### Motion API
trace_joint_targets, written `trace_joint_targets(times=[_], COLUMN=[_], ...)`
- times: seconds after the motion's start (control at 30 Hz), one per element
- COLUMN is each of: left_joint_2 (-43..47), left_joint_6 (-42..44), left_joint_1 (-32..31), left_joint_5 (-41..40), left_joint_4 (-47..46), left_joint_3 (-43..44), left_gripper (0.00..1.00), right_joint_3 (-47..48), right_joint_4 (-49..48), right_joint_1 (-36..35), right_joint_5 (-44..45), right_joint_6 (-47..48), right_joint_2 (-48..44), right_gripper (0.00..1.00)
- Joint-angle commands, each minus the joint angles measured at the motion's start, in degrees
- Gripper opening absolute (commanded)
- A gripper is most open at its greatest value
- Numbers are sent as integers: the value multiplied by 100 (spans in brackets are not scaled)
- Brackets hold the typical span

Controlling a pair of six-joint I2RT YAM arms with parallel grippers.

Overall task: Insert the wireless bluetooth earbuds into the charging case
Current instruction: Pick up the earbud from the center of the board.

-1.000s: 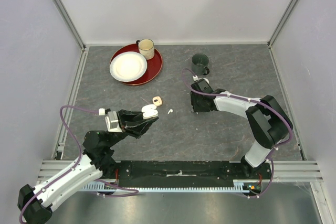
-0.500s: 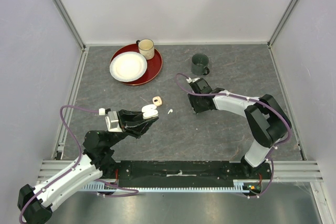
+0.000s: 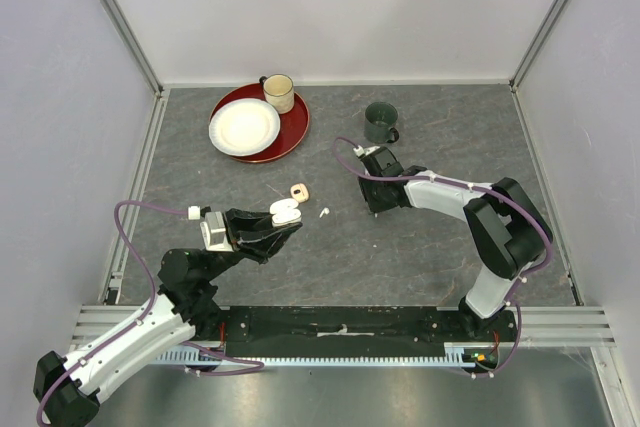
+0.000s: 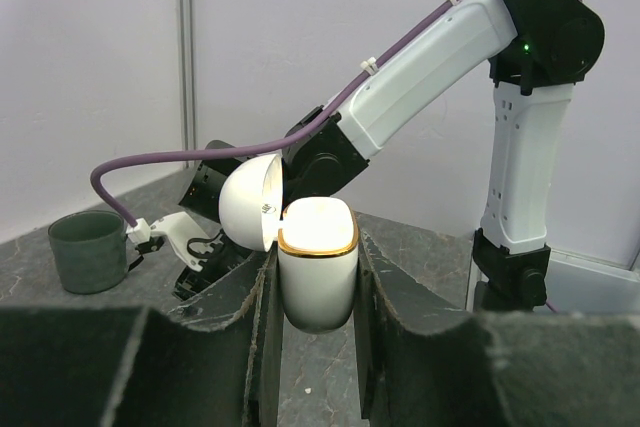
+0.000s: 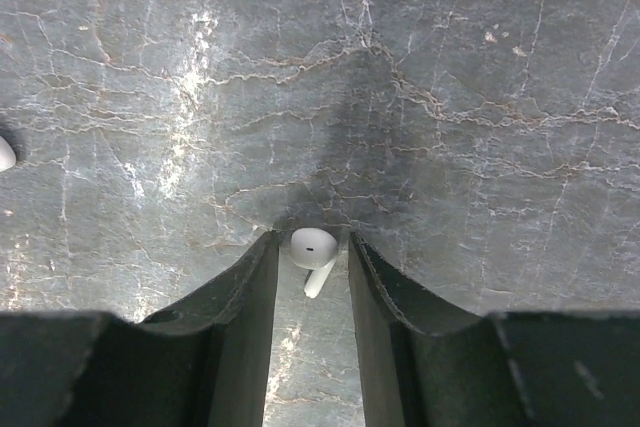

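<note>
My left gripper [image 4: 318, 292] is shut on the white charging case [image 4: 317, 262], held upright above the table with its gold-rimmed top open and its lid [image 4: 248, 201] swung left. From above, the case [image 3: 285, 212] sits at the tip of the left gripper [image 3: 288, 217]. My right gripper [image 5: 312, 262] points down at the table, open, with a white earbud [image 5: 312, 250] lying between its fingers, a narrow gap on each side. From above, the right gripper [image 3: 377, 205] hides that earbud. Another white earbud [image 3: 323, 213] lies near the case.
A small pale peach piece [image 3: 299, 191] lies just beyond the case. A dark green mug [image 3: 381, 121] stands behind the right gripper. At the back left, a red tray [image 3: 292, 137] carries a white plate [image 3: 244, 127] and a cream mug [image 3: 278, 93].
The right wrist shifted slightly left and its fingers have narrowed around the white earbud. The left arm and the case have not moved.
</note>
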State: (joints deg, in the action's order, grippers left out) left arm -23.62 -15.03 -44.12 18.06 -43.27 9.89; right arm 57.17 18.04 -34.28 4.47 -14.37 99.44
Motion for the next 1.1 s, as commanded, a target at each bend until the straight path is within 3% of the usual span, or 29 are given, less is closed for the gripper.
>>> trace_joint_targets(times=[0.0,0.37,0.53,0.67,1.07], left_joint_2=[-11,-11,-20,-11,-38], left_joint_6=[-158,-176,-167,-185,-202], left_joint_1=[-27,-27,-18,-18,-27], left_joint_5=[-75,-66,-58,-66,-57], left_joint_4=[-112,-86,-86,-94,-112], left_joint_3=[13,4,4,-13,-13], left_gripper=[2,2,2,2,2], right_joint_3=[31,-21,-57,-65,-21], right_joint_4=[-11,50,129,182,331], right_joint_1=[-8,-8,-8,-8,-8], right_joint_5=[-192,-157,-131,-78,80], right_joint_6=[-180,-303,-303,-259,-329], right_joint_2=[225,243,93,41,23], right_gripper=[40,35,43,44,37])
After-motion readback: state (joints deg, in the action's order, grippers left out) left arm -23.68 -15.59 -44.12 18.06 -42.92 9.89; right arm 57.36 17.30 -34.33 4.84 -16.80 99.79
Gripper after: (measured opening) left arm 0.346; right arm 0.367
